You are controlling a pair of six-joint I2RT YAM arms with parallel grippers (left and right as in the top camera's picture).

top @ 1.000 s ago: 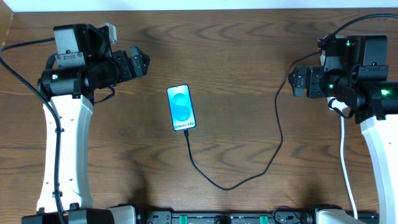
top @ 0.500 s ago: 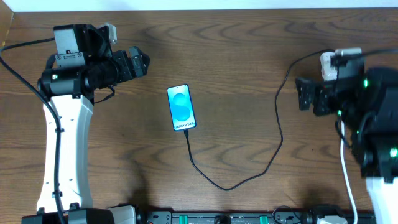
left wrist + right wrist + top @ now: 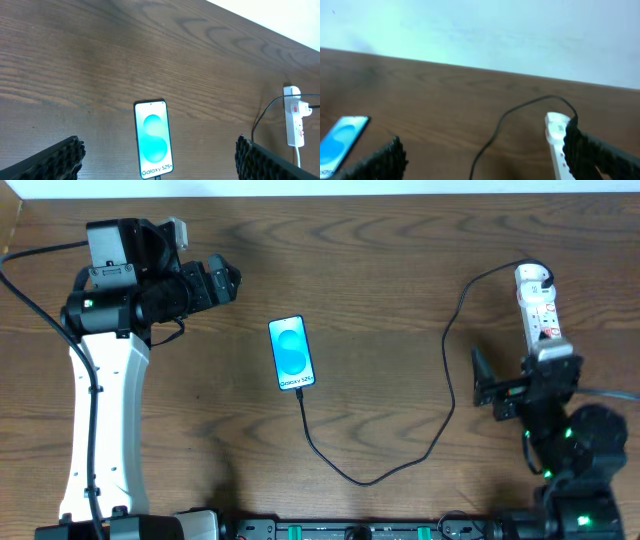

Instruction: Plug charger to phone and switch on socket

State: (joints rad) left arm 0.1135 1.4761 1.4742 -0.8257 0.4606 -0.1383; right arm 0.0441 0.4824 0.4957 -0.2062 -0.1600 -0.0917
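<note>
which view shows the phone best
Left wrist: the phone is largest and sharp, its Galaxy S25 text readable. Overhead shows it whole but smaller, the charger running from its lower edge. Right wrist catches only a blurred part at the frame's lower left.

Black-edged phone (image 3: 291,353) with light-blue screen; black charger (image 3: 453,385); white, red-marked socket (image 3: 538,305); brown wood-grain surface (image 3: 380,280).

The phone (image 3: 292,354) lies well left of the socket (image 3: 538,305), the charger (image 3: 368,481) looping between them.

Robot test bench: wood-grain table (image 3: 380,260) against a plain pale wall (image 3: 480,30).
</note>
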